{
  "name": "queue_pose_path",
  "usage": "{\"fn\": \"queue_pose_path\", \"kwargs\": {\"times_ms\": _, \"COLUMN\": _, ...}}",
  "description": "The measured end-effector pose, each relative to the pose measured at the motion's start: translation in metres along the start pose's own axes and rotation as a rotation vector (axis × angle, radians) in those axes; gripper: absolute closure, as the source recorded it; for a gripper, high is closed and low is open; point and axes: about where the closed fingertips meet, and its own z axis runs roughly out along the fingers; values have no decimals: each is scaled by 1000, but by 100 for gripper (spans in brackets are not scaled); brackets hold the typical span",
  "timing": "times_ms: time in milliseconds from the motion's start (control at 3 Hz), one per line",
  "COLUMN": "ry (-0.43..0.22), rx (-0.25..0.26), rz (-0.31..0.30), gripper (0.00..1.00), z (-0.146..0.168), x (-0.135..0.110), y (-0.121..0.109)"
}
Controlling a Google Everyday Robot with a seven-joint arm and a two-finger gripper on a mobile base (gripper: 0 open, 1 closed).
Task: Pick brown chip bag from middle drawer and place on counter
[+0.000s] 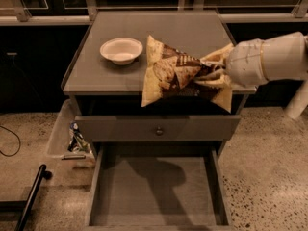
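My gripper comes in from the right and is shut on the right end of the brown chip bag. The bag hangs in the air, stretched sideways, over the front edge of the counter. Its left end fans out wide and its crinkled right end bunches around the fingers. Below, the middle drawer stands pulled out, its flat grey floor bare with the bag's shadow on it.
A white bowl sits on the counter's left half. A closed drawer front with a small round knob is above the open drawer. A clear bin with a small wrapper stands left of the cabinet. A black bar lies at lower left.
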Motion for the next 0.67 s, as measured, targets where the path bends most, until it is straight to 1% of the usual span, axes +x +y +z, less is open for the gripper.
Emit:
{"fn": "queue_pose_path", "kwargs": {"times_ms": 333, "ry": -31, "rx": 20, "rz": 31, "gripper": 100, "z": 13, "x": 12, "y": -45}}
{"fn": "queue_pose_path", "kwargs": {"times_ms": 667, "ry": -48, "rx": 41, "rz": 78, "gripper": 100, "z": 26, "x": 25, "y": -79}}
